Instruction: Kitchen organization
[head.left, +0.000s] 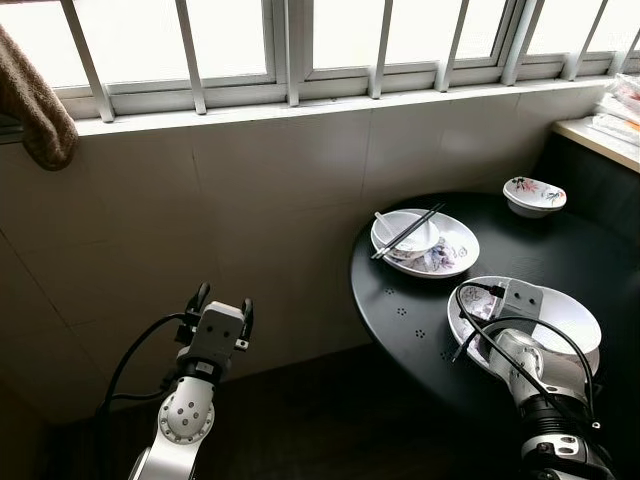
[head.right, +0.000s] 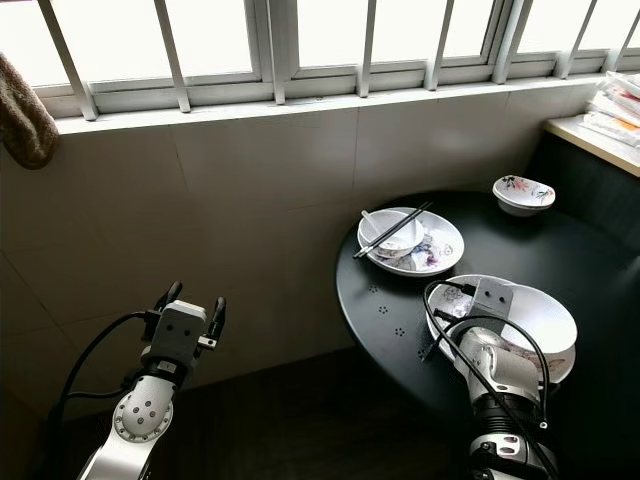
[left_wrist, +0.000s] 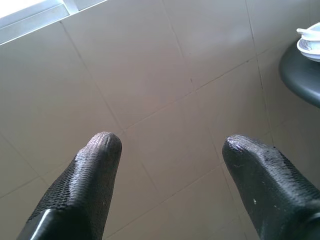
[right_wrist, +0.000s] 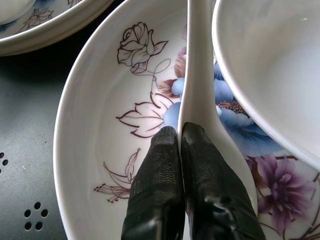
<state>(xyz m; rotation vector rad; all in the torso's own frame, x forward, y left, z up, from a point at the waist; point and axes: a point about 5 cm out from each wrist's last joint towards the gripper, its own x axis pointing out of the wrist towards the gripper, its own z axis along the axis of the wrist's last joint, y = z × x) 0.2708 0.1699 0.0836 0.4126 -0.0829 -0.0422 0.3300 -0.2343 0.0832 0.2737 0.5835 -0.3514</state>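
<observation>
Right end effector (right_wrist: 179, 131): two black fingers pressed together, tips clamping the edge of a white ceramic spoon (right_wrist: 200, 75). The spoon lies in a shallow white plate painted with blue and purple flowers (right_wrist: 95, 125), its handle running alongside a plain white deep bowl (right_wrist: 270, 65) that sits in the same plate. This plate stands at the near edge of the round black desk (head.left: 420, 310), which has small clusters of perforated dots. Farther back on the desk, near the tiled wall, is a second floral plate (head.left: 452, 250) carrying a small white bowl (head.left: 405, 232) with a pair of dark chopsticks (head.left: 408, 231) laid across it. A small floral bowl (head.left: 534, 195) stands apart toward the desk's far right. Left end effector (head.left: 222, 297): fingers spread apart, empty, raised in front of the beige tiled wall (head.left: 230, 200), well left of the desk. Barred window (head.left: 290, 45) above.
</observation>
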